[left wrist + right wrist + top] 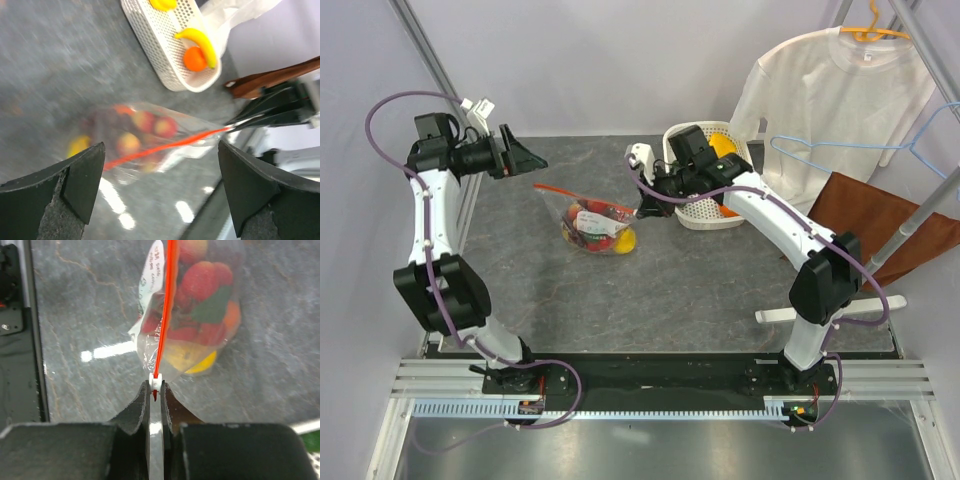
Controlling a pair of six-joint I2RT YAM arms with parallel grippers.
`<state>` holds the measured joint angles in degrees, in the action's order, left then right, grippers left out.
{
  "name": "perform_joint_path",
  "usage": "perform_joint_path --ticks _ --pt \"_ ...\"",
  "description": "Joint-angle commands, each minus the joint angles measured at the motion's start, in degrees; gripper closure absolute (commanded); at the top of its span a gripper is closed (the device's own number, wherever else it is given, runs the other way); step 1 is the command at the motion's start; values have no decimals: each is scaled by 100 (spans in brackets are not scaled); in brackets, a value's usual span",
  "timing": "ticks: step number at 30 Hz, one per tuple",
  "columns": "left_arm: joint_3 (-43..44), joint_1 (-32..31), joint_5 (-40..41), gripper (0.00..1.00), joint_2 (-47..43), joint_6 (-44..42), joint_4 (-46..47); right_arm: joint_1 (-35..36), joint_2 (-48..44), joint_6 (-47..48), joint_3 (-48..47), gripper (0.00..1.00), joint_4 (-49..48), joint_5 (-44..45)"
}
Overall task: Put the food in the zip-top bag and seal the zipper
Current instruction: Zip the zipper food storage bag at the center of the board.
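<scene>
Firstly, Inspector, the grippers: what does each hold?

Recorded, Supervisor. The right gripper (156, 392) is pinched tight on the near end of the zipper (165, 305), at a small white tab (156, 381). The left gripper (525, 155) hangs raised at the far left, fingers spread wide, holding nothing.

And the bag's position?

The zip-top bag (595, 228) sits on the grey table (720, 290) between the two arms, just left of the white basket (155, 50). Its zipper runs from the right gripper toward the left one. Whether the strip is pressed shut along its length, I cannot tell.

Contents?

The food (202, 285) in the bag is a loose heap: red fruit, a yellow piece nearest the right gripper, something orange. In the basket lie a yellow curved fruit (200, 42), an orange round fruit (195, 59) and a further yellow piece (162, 4) at the edge of the view.

Handling assessment?

In my judgement the film is thin, limp and slippery. It will crumple rather than hold shape, and the load will swing it if lifted. The zipper is the only firm part, so the strip's free end is the sound place for the left gripper to take hold.
</scene>
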<state>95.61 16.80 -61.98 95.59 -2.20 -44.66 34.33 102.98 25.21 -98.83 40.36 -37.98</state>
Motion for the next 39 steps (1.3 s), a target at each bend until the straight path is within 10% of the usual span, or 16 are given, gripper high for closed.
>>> perform_joint_path --ticks 1,13,16,39 --pt "-622 -19 178 0 -936 1608 29 232 -252 -622 162 100 -669 -298" --pt "-2397 -54 -131 4 -1719 2258 -1194 733 -68 -1326 311 100 -1557 -228" --pt "-2906 -80 98 27 -2000 2968 -694 838 -67 -1326 320 100 -1610 -263" --pt "-2670 -897 1803 58 -1614 4210 -420 1735 -94 -262 347 100 -1566 -35"
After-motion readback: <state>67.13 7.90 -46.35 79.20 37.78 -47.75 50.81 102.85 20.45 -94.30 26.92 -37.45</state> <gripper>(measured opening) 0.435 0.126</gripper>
